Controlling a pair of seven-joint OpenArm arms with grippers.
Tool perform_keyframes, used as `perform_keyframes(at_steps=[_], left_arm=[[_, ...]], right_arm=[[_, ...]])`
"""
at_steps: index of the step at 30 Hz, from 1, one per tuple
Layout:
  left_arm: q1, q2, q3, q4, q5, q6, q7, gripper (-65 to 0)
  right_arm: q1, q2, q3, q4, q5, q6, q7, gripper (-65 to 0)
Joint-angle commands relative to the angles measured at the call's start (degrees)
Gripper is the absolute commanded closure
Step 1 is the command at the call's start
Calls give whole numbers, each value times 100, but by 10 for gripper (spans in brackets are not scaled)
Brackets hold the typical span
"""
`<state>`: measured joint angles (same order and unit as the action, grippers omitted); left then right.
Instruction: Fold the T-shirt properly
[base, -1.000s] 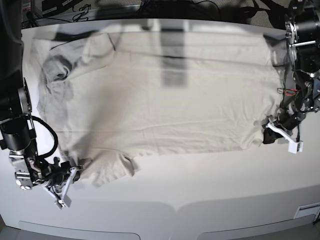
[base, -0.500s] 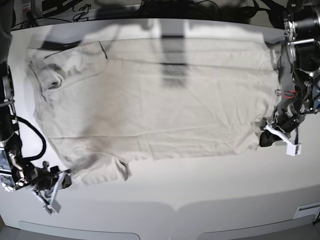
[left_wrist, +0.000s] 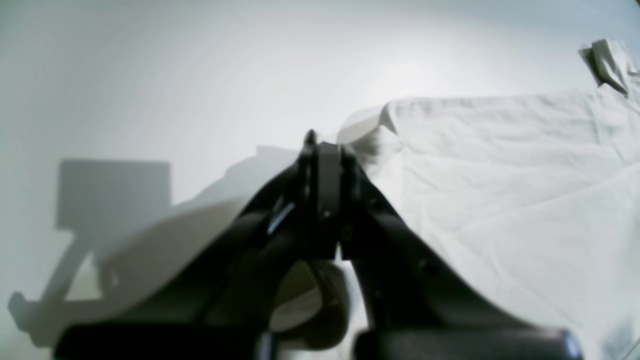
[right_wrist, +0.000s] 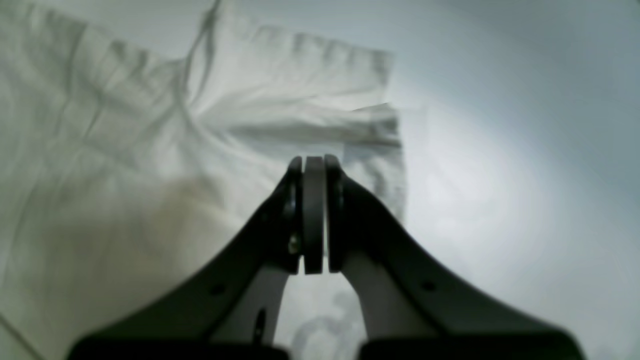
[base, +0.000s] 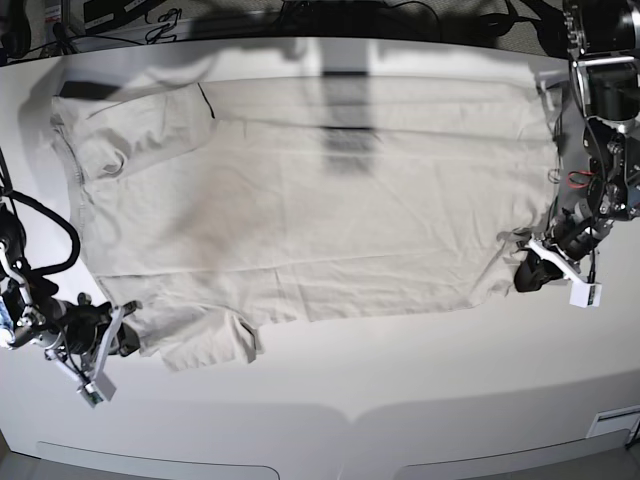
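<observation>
The left tool (left_wrist: 324, 150) has its jaws pressed together on the corner of the T-shirt (base: 310, 190), where the hem meets the side edge; a small flap of pale cloth rises just past the tips in the left wrist view. In the base view this tool (base: 527, 268) sits at the shirt's bottom corner on that view's right, low against the white surface (base: 420, 380).

The right tool (right_wrist: 314, 165) is also closed, at the short sleeve (right_wrist: 300, 85). Whether there is any cloth between its jaws cannot be told from the blurred wrist view; in the base view the tool (base: 120, 325) is by the sleeve's outer edge at the shirt's near left corner.

Outward from both tools, the T-shirt lies spread flat across the surface, neck toward the base view's left, hem toward its right, lightly wrinkled. The far sleeve (base: 140, 115) lies folded over and rumpled at the shirt's upper left corner.

No brand, label or readable writing shows on the shirt.
</observation>
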<state>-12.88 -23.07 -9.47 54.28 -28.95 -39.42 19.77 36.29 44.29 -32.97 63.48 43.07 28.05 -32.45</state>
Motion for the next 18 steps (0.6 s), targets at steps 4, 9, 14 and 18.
perform_keyframes(at_steps=[4, 9, 14, 18], left_arm=[[28, -74, -28, 111, -94, -58, -96, 0], [98, -74, -28, 111, -94, -58, -98, 0], [136, -74, -28, 111, -92, -58, -90, 0], [162, -74, -28, 111, -90, -58, -90, 0]], right_arm=[[278, -177, 76, -184, -162, -2, 52, -201], [472, -772, 76, -833, -1397, -153, 627, -370], [1016, -1211, 76, -1753, -1353, -151, 361, -370], [1523, -1423, 76, -2662, -1460, -149, 354, -369]])
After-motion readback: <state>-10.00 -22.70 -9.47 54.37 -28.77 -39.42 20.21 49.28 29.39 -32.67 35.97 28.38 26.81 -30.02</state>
